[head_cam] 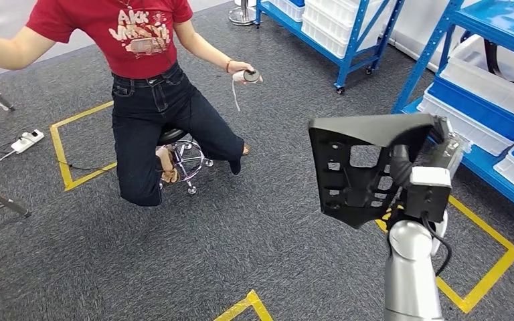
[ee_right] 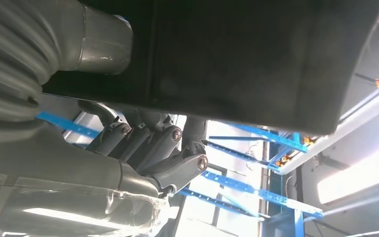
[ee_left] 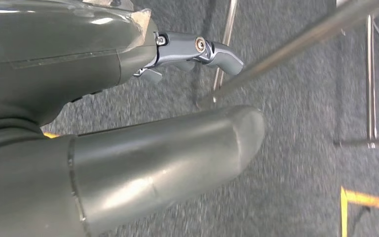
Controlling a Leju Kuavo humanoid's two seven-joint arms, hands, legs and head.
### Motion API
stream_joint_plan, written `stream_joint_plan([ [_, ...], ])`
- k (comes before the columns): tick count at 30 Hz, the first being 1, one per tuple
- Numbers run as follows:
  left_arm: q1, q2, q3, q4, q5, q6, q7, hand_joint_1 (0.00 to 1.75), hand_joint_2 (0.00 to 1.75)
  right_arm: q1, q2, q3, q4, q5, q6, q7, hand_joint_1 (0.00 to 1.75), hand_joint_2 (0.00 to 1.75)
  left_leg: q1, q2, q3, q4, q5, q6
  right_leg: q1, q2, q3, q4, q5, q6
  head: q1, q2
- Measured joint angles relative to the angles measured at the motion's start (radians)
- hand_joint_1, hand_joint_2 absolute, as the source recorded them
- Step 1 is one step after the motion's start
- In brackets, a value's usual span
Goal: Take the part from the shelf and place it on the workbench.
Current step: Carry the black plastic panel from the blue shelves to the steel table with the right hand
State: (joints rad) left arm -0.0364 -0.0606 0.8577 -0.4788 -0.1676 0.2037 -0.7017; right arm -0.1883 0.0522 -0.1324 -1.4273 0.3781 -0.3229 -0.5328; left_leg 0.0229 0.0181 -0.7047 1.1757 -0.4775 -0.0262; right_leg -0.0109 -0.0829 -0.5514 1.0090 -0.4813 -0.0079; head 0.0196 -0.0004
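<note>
right hand [head_cam: 420, 175] clamped on flat black perforated plastic part [head_cam: 358, 167], held upright above grey carpet, clear of blue metal shelf [head_cam: 456, 87] | left hand [ee_left: 128, 123] hung near floor, looked empty, fingers apart | carry: keep part level, steady grip, workbench unseen

A workshop or storage room set up for robot trials. Blue metal shelves [head_cam: 348, 40] on wheels hold white bins [head_cam: 472, 124]. Grey carpet [head_cam: 241, 241] carries yellow tape squares [head_cam: 63, 157]. A person [head_cam: 147, 80] sits on a rolling stool [head_cam: 184, 157], holding a controller [head_cam: 249, 75].
</note>
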Motion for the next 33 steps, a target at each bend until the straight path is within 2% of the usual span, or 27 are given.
stream_joint_plan([
  [2,-0.008,0.0,-0.006,0.0,-0.006,0.005,0.0,0.0,0.0,0.05,-0.001,-0.031,-0.07,0.021,0.018,0.016,1.75,1.75,-0.004,0.036,0.076,-0.12,0.031,0.006,0.005,-0.02,0.002,0.001,-0.005,0.009,0.002,0.0],
  [3,-0.012,0.0,-0.01,0.0,-0.007,0.004,0.0,0.0,0.0,0.069,-0.002,-0.044,-0.102,0.028,0.027,0.022,1.75,1.75,-0.009,0.047,0.094,-0.149,0.034,0.012,0.008,-0.028,0.004,0.001,-0.007,0.015,0.003,0.0],
  [4,-0.014,0.0,-0.013,0.0,-0.008,0.003,0.0,0.0,0.0,0.086,-0.004,-0.056,-0.128,0.032,0.034,0.026,1.75,1.75,-0.014,0.046,0.099,-0.157,0.031,0.019,0.01,-0.036,0.006,0.001,-0.008,0.02,0.004,0.0],
  [5,-0.015,0.0,-0.016,0.0,-0.009,0.004,0.0,0.0,0.0,0.103,-0.007,-0.066,-0.15,0.031,0.041,0.028,1.75,1.75,-0.017,0.035,0.1,-0.159,0.032,0.027,0.01,-0.044,0.009,-0.001,-0.01,0.026,0.006,0.0],
  [6,-0.014,-0.001,-0.018,0.0,-0.011,0.004,0.0,0.0,0.0,0.12,-0.012,-0.075,-0.169,0.027,0.047,0.028,1.75,1.75,-0.017,0.026,0.103,-0.163,0.034,0.035,0.007,-0.038,0.01,0.001,-0.013,0.031,0.006,0.0],
  [8,-0.018,-0.004,-0.025,0.0,-0.018,0.01,0.0,0.0,0.0,0.153,-0.028,-0.097,-0.196,0.015,0.056,0.023,1.75,1.75,-0.015,0.007,0.109,-0.171,0.04,0.051,0.002,0.011,-0.005,0.041,-0.039,0.035,0.007,0.0],
  [9,-0.022,-0.007,-0.03,0.0,-0.024,0.014,0.0,0.0,0.0,0.169,-0.038,-0.112,-0.206,0.006,0.059,0.019,1.75,1.75,-0.013,-0.003,0.111,-0.174,0.043,0.057,0.0,0.044,-0.03,0.093,-0.064,0.032,0.007,0.0],
  [10,-0.027,-0.01,-0.036,0.0,-0.031,0.018,0.0,0.0,0.0,0.185,-0.048,-0.127,-0.213,-0.004,0.062,0.015,1.75,1.75,-0.013,-0.015,0.11,-0.174,0.044,0.062,-0.002,0.067,-0.063,0.162,-0.093,0.027,0.008,0.0],
  [11,-0.032,-0.013,-0.043,0.0,-0.038,0.021,0.0,0.0,0.0,0.2,-0.058,-0.144,-0.219,-0.015,0.066,0.012,1.75,1.75,-0.014,-0.03,0.108,-0.174,0.045,0.065,-0.002,0.077,-0.098,0.234,-0.119,0.025,0.008,0.0],
  [12,-0.036,-0.017,-0.049,0.0,-0.044,0.024,0.0,0.0,0.0,0.214,-0.066,-0.161,-0.224,-0.027,0.07,0.01,1.75,1.75,-0.014,-0.044,0.107,-0.174,0.046,0.066,-0.002,0.08,-0.124,0.283,-0.132,0.027,0.008,0.0],
  [13,-0.039,-0.021,-0.056,0.0,-0.049,0.027,0.0,0.0,0.0,0.225,-0.074,-0.179,-0.228,-0.038,0.076,0.009,1.75,1.75,-0.015,-0.059,0.107,-0.173,0.047,0.066,-0.002,0.082,-0.133,0.296,-0.13,0.032,0.008,0.0],
  [14,-0.042,-0.025,-0.062,0.001,-0.051,0.03,0.0,0.0,0.0,0.233,-0.083,-0.197,-0.231,-0.05,0.085,0.009,1.75,1.75,-0.015,-0.074,0.107,-0.172,0.048,0.066,-0.003,0.084,-0.121,0.266,-0.112,0.041,0.008,0.0],
  [15,-0.046,-0.028,-0.067,0.001,-0.05,0.033,0.0,0.0,0.0,0.237,-0.093,-0.214,-0.233,-0.061,0.093,0.007,1.75,1.75,-0.014,-0.087,0.108,-0.171,0.048,0.065,-0.005,0.092,-0.09,0.2,-0.082,0.051,0.008,0.0],
  [16,-0.051,-0.029,-0.071,0.001,-0.048,0.036,0.0,0.0,0.0,0.238,-0.103,-0.231,-0.234,-0.071,0.102,0.005,1.75,1.75,-0.014,-0.1,0.107,-0.169,0.048,0.062,-0.009,0.113,-0.054,0.123,-0.053,0.059,0.008,0.0],
  [17,-0.055,-0.031,-0.074,0.001,-0.044,0.037,0.0,0.0,0.0,0.24,-0.112,-0.245,-0.234,-0.079,0.11,0.001,1.75,1.75,-0.015,-0.112,0.105,-0.166,0.048,0.058,-0.011,0.129,-0.024,0.06,-0.03,0.061,0.008,0.0],
  [18,-0.059,-0.031,-0.076,0.001,-0.039,0.038,0.0,0.0,0.0,0.242,-0.12,-0.259,-0.234,-0.087,0.117,-0.003,1.75,1.75,-0.017,-0.121,0.103,-0.164,0.048,0.052,-0.012,0.141,-0.004,0.02,-0.016,0.06,0.007,0.0],
  [19,-0.061,-0.031,-0.077,0.001,-0.035,0.038,0.0,0.0,0.0,0.245,-0.127,-0.27,-0.234,-0.094,0.123,-0.008,1.75,1.75,-0.017,-0.13,0.1,-0.163,0.049,0.046,-0.01,0.145,0.004,0.007,-0.01,0.054,0.007,0.0],
  [21,-0.06,-0.029,-0.078,0.001,-0.025,0.038,0.0,0.0,0.0,0.253,-0.142,-0.287,-0.235,-0.112,0.135,-0.017,1.75,1.75,-0.015,-0.141,0.094,-0.165,0.052,0.034,-0.01,0.126,0.007,0.005,-0.004,0.04,0.006,0.0],
  [22,-0.059,-0.028,-0.078,0.001,-0.022,0.038,0.0,0.0,0.0,0.257,-0.149,-0.294,-0.235,-0.122,0.141,-0.021,1.75,1.75,-0.015,-0.129,0.089,-0.156,0.046,0.03,-0.012,0.116,0.008,0.002,-0.001,0.033,0.006,0.0],
  [23,-0.058,-0.027,-0.078,0.001,-0.017,0.037,0.0,0.0,0.0,0.262,-0.156,-0.301,-0.235,-0.133,0.147,-0.025,1.75,1.75,-0.015,-0.106,0.077,-0.131,0.029,0.027,-0.014,0.105,0.009,0.0,0.001,0.025,0.005,0.0],
  [25,-0.059,-0.025,-0.078,0.001,-0.011,0.035,0.0,0.0,0.0,0.273,-0.172,-0.314,-0.235,-0.15,0.156,-0.03,1.75,1.75,-0.015,-0.049,0.024,-0.02,-0.033,0.022,-0.013,0.081,0.01,-0.002,0.0,0.015,0.003,0.0],
  [27,-0.057,-0.025,-0.078,0.001,-0.008,0.034,0.0,0.0,0.0,0.279,-0.184,-0.323,-0.235,-0.159,0.16,-0.032,1.75,1.75,-0.012,-0.027,-0.036,0.105,-0.084,0.017,-0.008,0.056,0.009,-0.001,-0.001,0.012,0.003,0.0],
  [28,-0.055,-0.025,-0.078,0.001,-0.007,0.033,0.0,0.0,0.0,0.279,-0.189,-0.324,-0.234,-0.161,0.162,-0.032,1.75,1.75,-0.011,-0.023,-0.047,0.128,-0.085,0.015,-0.007,0.044,0.008,-0.001,-0.002,0.012,0.003,0.0],
  [29,-0.054,-0.025,-0.078,0.001,-0.006,0.033,0.0,0.0,0.0,0.278,-0.194,-0.324,-0.233,-0.163,0.163,-0.032,1.75,1.75,-0.011,-0.019,-0.035,0.107,-0.067,0.016,-0.006,0.032,0.009,-0.001,-0.003,0.012,0.003,0.0],
  [30,-0.053,-0.024,-0.079,0.001,-0.004,0.033,0.0,0.0,0.0,0.277,-0.199,-0.324,-0.232,-0.165,0.163,-0.032,1.75,1.75,-0.011,-0.011,-0.004,0.051,-0.037,0.017,-0.006,0.021,0.011,-0.001,-0.004,0.013,0.003,0.0],
  [32,-0.053,-0.023,-0.081,0.001,-0.001,0.033,0.0,0.0,0.0,0.276,-0.209,-0.325,-0.231,-0.169,0.164,-0.032,1.75,1.75,-0.014,0.028,0.072,-0.089,0.014,0.025,-0.001,0.001,0.015,0.0,-0.008,0.018,0.003,0.0],
  [33,-0.054,-0.022,-0.082,0.001,0.0,0.033,0.0,0.0,0.0,0.274,-0.214,-0.325,-0.231,-0.17,0.164,-0.032,1.75,1.75,-0.017,0.041,0.095,-0.132,0.025,0.03,0.002,-0.008,0.016,0.0,-0.011,0.023,0.004,0.0],
])
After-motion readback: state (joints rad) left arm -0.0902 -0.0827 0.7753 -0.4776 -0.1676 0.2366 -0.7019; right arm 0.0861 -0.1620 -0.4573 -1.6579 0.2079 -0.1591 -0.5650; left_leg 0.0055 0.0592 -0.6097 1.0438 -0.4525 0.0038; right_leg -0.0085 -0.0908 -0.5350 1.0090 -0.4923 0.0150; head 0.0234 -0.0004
